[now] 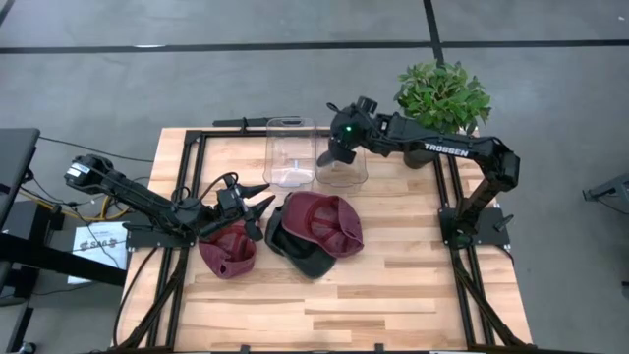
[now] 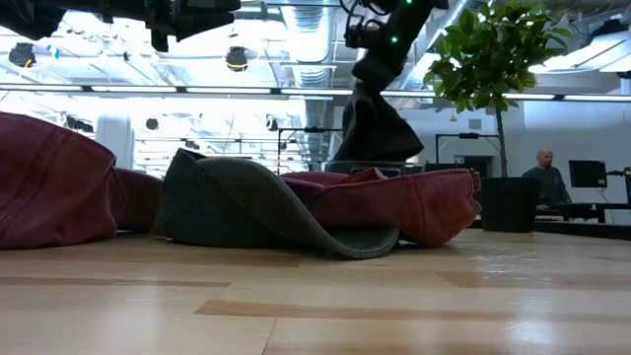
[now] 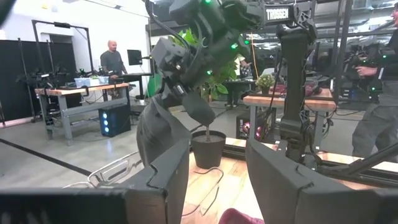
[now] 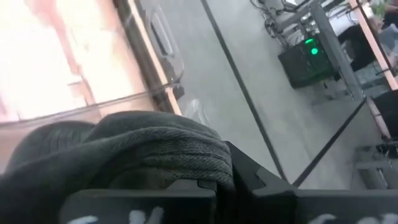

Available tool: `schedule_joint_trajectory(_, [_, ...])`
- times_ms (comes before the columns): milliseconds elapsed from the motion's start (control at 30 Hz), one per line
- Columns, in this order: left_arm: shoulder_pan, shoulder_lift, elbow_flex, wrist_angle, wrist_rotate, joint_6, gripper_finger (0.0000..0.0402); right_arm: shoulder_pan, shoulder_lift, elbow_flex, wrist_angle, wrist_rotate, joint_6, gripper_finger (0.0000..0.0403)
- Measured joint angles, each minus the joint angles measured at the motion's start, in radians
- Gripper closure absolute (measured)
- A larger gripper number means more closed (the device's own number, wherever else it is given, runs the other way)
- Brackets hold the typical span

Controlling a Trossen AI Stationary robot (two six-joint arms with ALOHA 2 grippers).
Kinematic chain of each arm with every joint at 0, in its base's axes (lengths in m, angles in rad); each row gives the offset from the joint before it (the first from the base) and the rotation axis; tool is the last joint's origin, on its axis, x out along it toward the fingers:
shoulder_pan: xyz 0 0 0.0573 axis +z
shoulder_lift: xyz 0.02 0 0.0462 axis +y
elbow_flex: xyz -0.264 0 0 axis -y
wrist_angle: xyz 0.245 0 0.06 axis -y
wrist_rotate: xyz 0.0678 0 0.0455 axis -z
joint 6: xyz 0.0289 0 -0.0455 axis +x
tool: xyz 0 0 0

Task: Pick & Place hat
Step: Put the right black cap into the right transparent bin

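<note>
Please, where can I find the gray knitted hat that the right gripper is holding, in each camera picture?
High view: gray knitted hat hangs from the right gripper, over the right clear container.
Low view: hat hangs top centre, behind the caps.
Left wrist view: hat centre-left.
Right wrist view: hat fills the lower left.
Shared landmark: potted plant.

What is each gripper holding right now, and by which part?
The right gripper is shut on a grey knit hat, pinching a bunched fold of it above the clear bins. The left gripper is open and holds nothing.
</note>
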Motion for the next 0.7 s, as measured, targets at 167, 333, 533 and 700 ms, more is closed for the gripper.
schedule_joint_trajectory(167, [0.0, 0.0, 0.0, 0.0, 0.0, 0.0, 0.0246, -0.01, 0.0, 0.0, -0.018, 0.004, 0.067, 0.0403])
schedule_joint_trajectory(333, [0.0, 0.0, 0.0, 0.0, 0.0, 0.0, 0.0246, 0.0, 0.0, 0.0, -0.088, 0.083, 0.095, 0.0403])
schedule_joint_trajectory(533, [0.023, 0.0, 0.0, 0.0, 0.0, -0.006, 0.0246, 0.002, 0.015, 0.03, -0.181, 0.108, 0.102, 0.0403])
schedule_joint_trajectory(700, [0.052, 0.0, 0.0, 0.0, 0.001, -0.009, 0.0246, -0.002, 0.139, 0.21, -0.355, 0.106, 0.09, 0.0403])
